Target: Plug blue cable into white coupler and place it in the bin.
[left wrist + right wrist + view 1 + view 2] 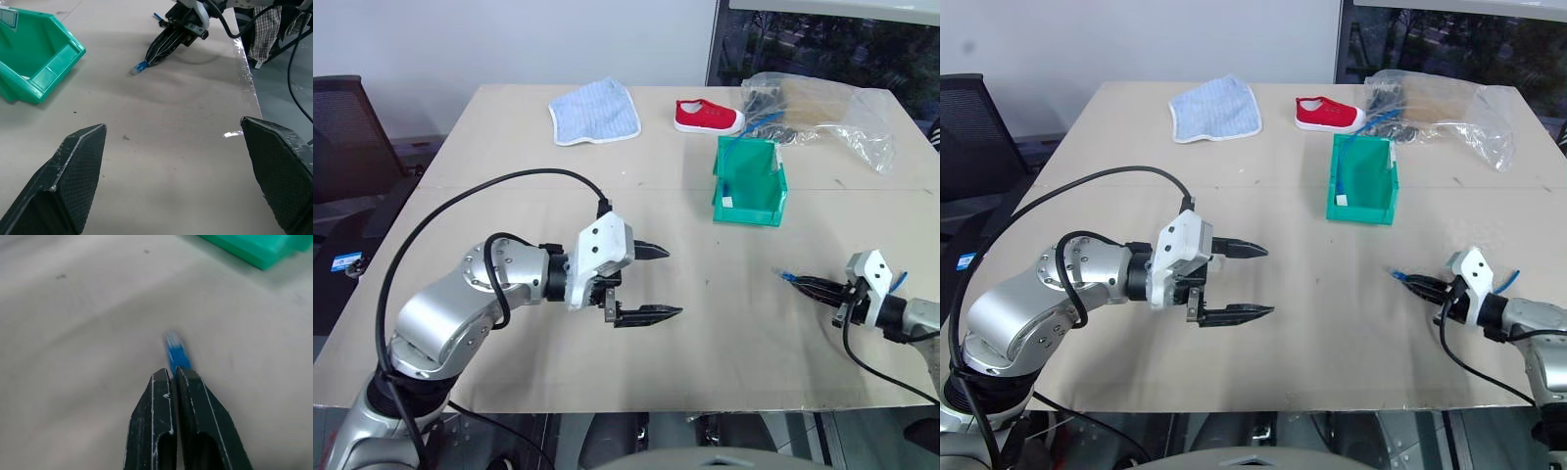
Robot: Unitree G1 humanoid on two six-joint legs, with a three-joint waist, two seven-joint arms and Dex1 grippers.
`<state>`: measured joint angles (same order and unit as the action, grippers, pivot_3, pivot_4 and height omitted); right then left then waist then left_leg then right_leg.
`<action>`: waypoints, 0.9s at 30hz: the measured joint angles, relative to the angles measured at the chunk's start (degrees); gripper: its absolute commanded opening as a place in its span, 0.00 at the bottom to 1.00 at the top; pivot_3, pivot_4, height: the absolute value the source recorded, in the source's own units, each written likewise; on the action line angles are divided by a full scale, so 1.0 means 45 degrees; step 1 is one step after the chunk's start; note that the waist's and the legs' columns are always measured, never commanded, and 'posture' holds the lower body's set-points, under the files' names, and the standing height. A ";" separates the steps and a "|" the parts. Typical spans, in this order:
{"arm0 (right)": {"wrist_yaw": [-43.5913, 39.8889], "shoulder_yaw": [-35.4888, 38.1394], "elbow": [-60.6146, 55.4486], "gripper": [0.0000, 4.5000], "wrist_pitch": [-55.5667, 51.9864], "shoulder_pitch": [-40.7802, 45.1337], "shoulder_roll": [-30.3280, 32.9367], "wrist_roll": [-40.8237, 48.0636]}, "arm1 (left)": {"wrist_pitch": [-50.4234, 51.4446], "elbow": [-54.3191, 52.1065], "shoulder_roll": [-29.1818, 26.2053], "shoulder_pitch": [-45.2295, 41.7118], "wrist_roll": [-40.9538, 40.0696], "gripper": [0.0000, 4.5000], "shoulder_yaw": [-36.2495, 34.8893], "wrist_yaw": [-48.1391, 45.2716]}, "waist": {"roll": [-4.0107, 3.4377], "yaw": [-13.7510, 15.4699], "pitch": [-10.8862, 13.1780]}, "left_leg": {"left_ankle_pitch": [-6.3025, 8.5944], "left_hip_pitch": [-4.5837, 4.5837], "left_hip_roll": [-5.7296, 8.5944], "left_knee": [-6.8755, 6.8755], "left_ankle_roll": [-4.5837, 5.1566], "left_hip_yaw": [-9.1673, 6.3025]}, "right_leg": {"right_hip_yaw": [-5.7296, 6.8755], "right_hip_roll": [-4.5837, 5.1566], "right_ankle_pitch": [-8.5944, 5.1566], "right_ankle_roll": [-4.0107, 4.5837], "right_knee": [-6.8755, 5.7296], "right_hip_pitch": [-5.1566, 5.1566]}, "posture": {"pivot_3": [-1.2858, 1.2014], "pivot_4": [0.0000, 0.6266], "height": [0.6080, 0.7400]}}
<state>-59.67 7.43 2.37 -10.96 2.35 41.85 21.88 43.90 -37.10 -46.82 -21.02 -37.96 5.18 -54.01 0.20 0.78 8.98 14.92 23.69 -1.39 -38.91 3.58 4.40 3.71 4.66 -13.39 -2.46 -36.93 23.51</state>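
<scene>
- Two robot arms reach over a beige counter [558,382]; the job looks to be at an early stage, judging by how things lie.
- Right gripper [800,284], near the counter's right edge, has its fingers [161,431] pressed together on the blue cable [142,66]. The cable's plug end pokes out past the fingertips, low over the counter.
- Left gripper [651,284] hovers above the middle of the counter, nearer the front edge, fingers spread wide and holding nothing.
- Green bin [749,186] stands right of centre, towards the far edge, well apart from both grippers. A thin blue strand shows inside it; what it is cannot be told.
- White coupler: cannot be made out anywhere.
- Beyond the bin, along the far edge, lie a blue cloth [595,110], a small red shoe [708,117] and a clear plastic bag [822,117].
- Left to do, it seems: find and hold the coupler, push the plug in, then drop the joined pair into the bin.
</scene>
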 measured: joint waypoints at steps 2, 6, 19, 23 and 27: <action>0.0002 -0.0418 -0.0019 0.01 -0.0013 0.0437 -0.0136 -0.0148 | -0.0193 0.0027 -0.0102 0.0173 0.0165 1.00 -0.0011 -0.0071 | 0.0000 -0.0001 0.0000 | 0.0000 0.0001 0.0000 -0.0001 0.0000 0.0001 | -0.0001 0.0000 0.0000 0.0000 0.0000 0.0001 | 0.52 0.24 1.00; 0.0002 -0.0692 -0.0045 0.01 -0.0026 0.0963 -0.0314 -0.0235 | -0.0462 0.0042 -0.0238 0.0482 0.0384 1.00 -0.0016 -0.0176 | 0.0001 0.0028 0.0001 | 0.0000 0.0005 0.0002 -0.0001 0.0000 -0.0001 | 0.0002 0.0004 0.0000 0.0000 0.0000 0.0001 | 0.52 0.24 1.00; -0.0507 0.0095 0.0424 0.56 -0.0546 0.0493 0.0937 -0.0097 | -0.0938 0.0020 -0.0289 0.1191 0.0521 1.00 -0.0038 -0.0319 | 0.0008 0.0002 0.0005 | 0.0001 0.0000 -0.0004 -0.0027 0.0001 0.0002 | 0.0001 0.0000 0.0002 -0.0001 -0.0004 -0.0012 | 0.52 0.24 1.00; -0.0513 -0.0420 0.0863 0.45 -0.0610 0.0842 0.0938 -0.0611 | -0.1232 0.0146 -0.0282 0.1105 0.0675 1.00 -0.0008 -0.0488 | 0.0012 -0.0015 0.0003 | 0.0001 -0.0004 -0.0006 -0.0028 0.0002 0.0006 | -0.0005 -0.0004 0.0002 -0.0002 -0.0005 -0.0013 | 0.52 0.24 1.00; -0.0431 -0.0489 0.1086 0.16 -0.0619 0.1133 0.0934 -0.0842 | -0.1335 0.0199 -0.0283 0.1096 0.0733 1.00 -0.0008 -0.0587 | 0.0017 -0.0012 0.0003 | 0.0001 -0.0004 -0.0010 -0.0034 0.0002 0.0007 | -0.0005 -0.0007 0.0002 -0.0002 -0.0006 -0.0013 | 0.52 0.24 1.00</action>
<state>-61.61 5.22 7.26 -13.74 7.45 46.05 18.09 37.90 -36.20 -48.10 -16.09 -34.66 5.14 -56.66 0.27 0.73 8.99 14.93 23.67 -1.43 -39.06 3.59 4.43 3.69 4.63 -13.38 -2.47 -36.95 23.45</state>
